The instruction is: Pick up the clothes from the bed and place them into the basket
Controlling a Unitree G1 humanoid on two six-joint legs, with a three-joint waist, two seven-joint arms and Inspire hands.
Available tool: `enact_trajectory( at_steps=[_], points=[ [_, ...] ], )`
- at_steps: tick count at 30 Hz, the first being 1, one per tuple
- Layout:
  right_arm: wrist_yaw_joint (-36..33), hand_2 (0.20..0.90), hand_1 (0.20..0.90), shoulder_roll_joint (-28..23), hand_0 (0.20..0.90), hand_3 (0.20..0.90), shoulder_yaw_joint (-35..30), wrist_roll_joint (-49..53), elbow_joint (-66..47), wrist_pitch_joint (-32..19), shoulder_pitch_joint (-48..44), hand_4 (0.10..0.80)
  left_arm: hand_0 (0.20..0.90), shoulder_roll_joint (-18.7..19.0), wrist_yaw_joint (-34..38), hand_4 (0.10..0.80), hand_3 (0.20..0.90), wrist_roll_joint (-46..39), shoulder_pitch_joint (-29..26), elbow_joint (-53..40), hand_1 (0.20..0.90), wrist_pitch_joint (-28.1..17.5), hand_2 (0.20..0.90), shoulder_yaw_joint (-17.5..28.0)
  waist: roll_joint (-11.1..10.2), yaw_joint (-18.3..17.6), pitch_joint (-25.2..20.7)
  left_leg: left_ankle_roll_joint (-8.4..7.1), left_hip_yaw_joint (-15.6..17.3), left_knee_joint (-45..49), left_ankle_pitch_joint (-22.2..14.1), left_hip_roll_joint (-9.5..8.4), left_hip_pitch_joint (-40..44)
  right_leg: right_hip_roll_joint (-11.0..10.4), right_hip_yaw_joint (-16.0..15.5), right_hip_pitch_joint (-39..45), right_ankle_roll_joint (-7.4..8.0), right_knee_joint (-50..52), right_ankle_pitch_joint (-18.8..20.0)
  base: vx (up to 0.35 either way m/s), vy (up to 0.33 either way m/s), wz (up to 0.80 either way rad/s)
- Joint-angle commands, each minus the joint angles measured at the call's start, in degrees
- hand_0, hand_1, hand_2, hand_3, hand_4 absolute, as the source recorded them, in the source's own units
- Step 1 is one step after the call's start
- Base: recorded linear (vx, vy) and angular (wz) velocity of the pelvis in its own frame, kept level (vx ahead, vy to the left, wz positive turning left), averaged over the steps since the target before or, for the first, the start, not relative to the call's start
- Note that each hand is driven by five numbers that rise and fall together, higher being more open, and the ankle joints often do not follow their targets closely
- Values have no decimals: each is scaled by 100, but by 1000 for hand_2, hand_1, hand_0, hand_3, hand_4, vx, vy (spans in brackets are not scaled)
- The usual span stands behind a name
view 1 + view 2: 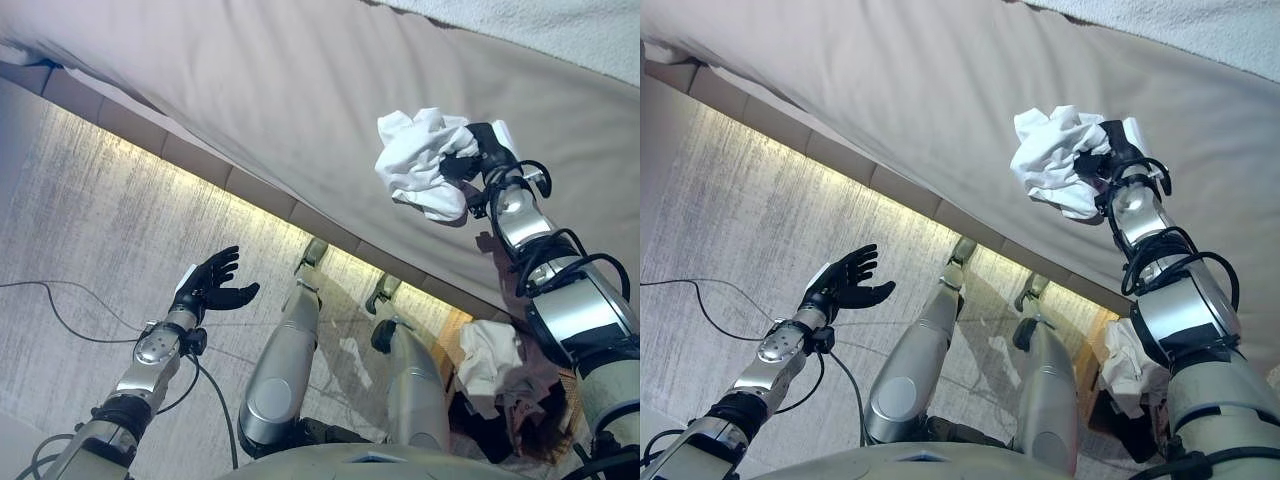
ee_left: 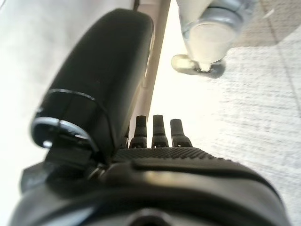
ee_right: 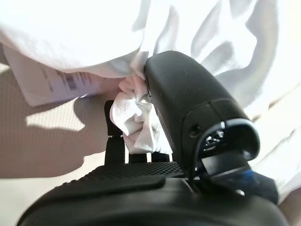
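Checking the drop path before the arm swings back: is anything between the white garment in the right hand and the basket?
Nothing visible blocks it. The right hand grips the white garment over the bed; the basket, already holding clothes, sits on the floor beside the robot's right side. The left hand is open, far off.
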Motion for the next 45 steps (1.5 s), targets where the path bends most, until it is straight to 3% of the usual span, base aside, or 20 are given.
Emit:
enact_trajectory(
  at_steps=[1, 5, 9, 12, 17, 18, 20, 22, 25, 26, 30, 31, 33, 34, 37, 40, 41, 42, 43, 45],
  points=[
    [-561, 300, 300, -493, 300, 200, -420, 772, -227, -558, -10, 100, 900, -122, 35, 800, 900, 226, 251, 130, 900, -431, 900, 7, 73, -158, -511, 346, 372, -71, 161, -166, 121, 132, -168, 552, 38, -224, 412, -29, 119, -17],
    [-586, 300, 300, -438, 300, 200, -1177, 1516, -890, -939, 861, 100, 900, -457, 48, 800, 900, 536, 421, 520, 900, -469, 900, -27, -59, -451, -988, 337, 667, -539, 104, -23, 772, 84, 98, 1110, 145, -649, 447, 14, 217, -20],
    [-633, 300, 300, -281, 300, 200, -1705, 1817, -1394, -1113, 1651, 100, 900, -706, -9, 800, 900, 810, 525, 756, 900, -553, 900, -59, -131, -728, -1287, 397, 906, -712, 25, -24, 1215, -2, 296, 1461, 250, -902, 526, 12, 222, -26],
    [-716, 300, 300, 44, 300, 200, -2092, 1731, -2113, -1185, 2829, 100, 900, -946, -7, 800, 900, 1091, 729, 998, 900, -433, 900, -83, -148, -1168, -1732, 520, 1240, -983, -98, -9, 1842, -211, 500, 1779, 477, -1104, 750, 164, 275, -39],
    [-649, 300, 300, 136, 300, 200, -2461, 1677, -2693, -1036, 3736, 100, 900, -825, -110, 800, 900, 1361, 931, 1099, 900, -380, 900, -177, -104, -1514, -2024, 609, 1603, -1745, 9, -3, 2500, -505, 577, 1726, 769, -1072, 1405, 34, 139, -52],
    [-649, 300, 300, 136, 300, 200, -2461, 1677, -2693, -1036, 3736, 100, 900, -825, -110, 800, 900, 1361, 931, 1099, 900, -380, 900, -177, -104, -1514, -2024, 609, 1603, -1745, 9, -3, 2500, -505, 577, 1726, 769, -1072, 1405, -38, 126, -86],
    [-622, 300, 300, 173, 300, 200, -2589, 1712, -2613, -947, 3818, 100, 900, -746, -171, 800, 900, 1264, 905, 1201, 900, -357, 900, -92, -61, -1587, -2064, 602, 1889, -1892, -39, 18, 2728, -668, 256, 1549, 908, -779, 1685, -72, 141, -98],
    [-598, 300, 300, 209, 300, 200, -2692, 1794, -2482, -834, 3857, 100, 900, -649, -242, 800, 900, 1203, 845, 1172, 900, -261, 900, -26, 60, -1557, -2079, 624, 2183, -1893, 6, 133, 2793, -757, -70, 1498, 906, -108, 1580, -165, 159, -96],
    [-538, 300, 300, 235, 300, 200, -2848, 1816, -2190, -754, 3935, 100, 900, -662, -266, 800, 900, 1042, 654, 1246, 900, -188, 900, -28, 273, -1445, -2164, 702, 2481, -1812, 123, 314, 2648, -613, -300, 1749, 590, 774, 904, -200, 107, -97],
    [-540, 300, 300, 258, 300, 200, -2868, 1772, -2108, -750, 3966, 100, 900, -715, -217, 800, 900, 1029, 610, 1303, 900, -187, 900, -28, 279, -1393, -2187, 722, 2623, -1753, 97, 335, 2612, -658, -411, 1898, 549, 924, 756, -177, 55, -76],
    [-619, 300, 300, 525, 300, 200, -2872, 1649, -1952, -673, 4134, 100, 900, -907, 88, 800, 900, 1020, 591, 1388, 900, -74, 900, 67, 75, -1158, -2318, 723, 3375, -1442, 82, 418, 2288, -708, -943, 2728, 585, 483, 492, -132, -73, -108],
    [-685, 300, 300, 597, 300, 200, -2887, 1614, -1909, -653, 4173, 100, 900, -933, 88, 800, 900, 1076, 621, 1410, 900, -101, 900, 87, -7, -1104, -2347, 681, 3399, -1443, -2, 380, 2287, -669, -981, 2957, 691, 287, 334, -79, -187, -129],
    [-818, 300, 300, 666, 300, 200, -2915, 1651, -1815, -550, 4224, 100, 900, -956, 101, 800, 900, 1195, 644, 1378, 900, -95, 900, 103, -126, -966, -2377, 572, 3700, -1370, 136, 490, 2128, -509, -1271, 3376, 652, -468, 146, -120, -345, -98],
    [-964, 300, 300, 716, 300, 200, -2983, 1700, -1676, -497, 4322, 100, 900, -974, 61, 800, 900, 1241, 658, 1434, 900, -102, 900, 128, -188, -935, -2370, 460, 3692, -1368, 276, 555, 2054, -398, -1194, 3438, 639, -793, 227, -124, -387, -89],
    [-1153, 300, 300, 779, 300, 200, -3019, 1901, -1603, -492, 4461, 100, 900, -933, -112, 800, 900, 1343, 662, 1377, 900, -139, 900, 168, -184, -953, -2267, 369, 3631, -1205, 373, 738, 1897, -208, -1180, 3358, 472, -871, -20, -102, -249, -93],
    [-1173, 300, 300, 824, 300, 200, -3126, 1985, -1479, -483, 4610, 100, 900, -983, -114, 800, 900, 1404, 735, 1474, 900, -189, 900, 230, -211, -944, -2244, 299, 3312, -959, 291, 706, 1887, -146, -1120, 3336, 389, -989, -50, 15, -117, -14],
    [-1197, 300, 300, 814, 300, 200, -3119, 1888, -1437, -449, 4657, 100, 900, -1027, -177, 800, 900, 1411, 844, 1484, 900, -224, 900, 288, -242, -827, -2184, 376, 2672, -550, 228, 453, 1747, -191, -1013, 3222, 293, -967, 67, 32, 20, -4],
    [-1174, 300, 300, 797, 300, 200, -3021, 1827, -1404, -428, 4623, 100, 900, -1090, -183, 800, 900, 1394, 978, 1559, 900, -337, 900, 332, -203, -661, -2141, 431, 1512, -675, 198, 142, 1784, -153, -691, 3131, 254, -846, 5, 51, 62, -24],
    [-1221, 300, 300, 763, 300, 200, -2893, 1800, -1376, -373, 4561, 100, 900, -1122, -207, 800, 900, 1428, 1115, 1607, 900, -463, 900, 357, -157, -581, -2099, 451, 1028, -681, 221, 81, 1855, -133, -501, 2986, 201, -728, -10, 124, 51, -119],
    [-1433, 300, 300, 660, 300, 200, -2844, 1927, -1242, -233, 4501, 100, 900, -1050, -400, 800, 900, 1606, 1239, 1601, 900, -505, 900, 272, -24, -594, -2040, 390, 1186, -691, 235, 128, 1976, -130, -435, 2937, 143, -680, -10, 84, 19, -155]
  ],
)
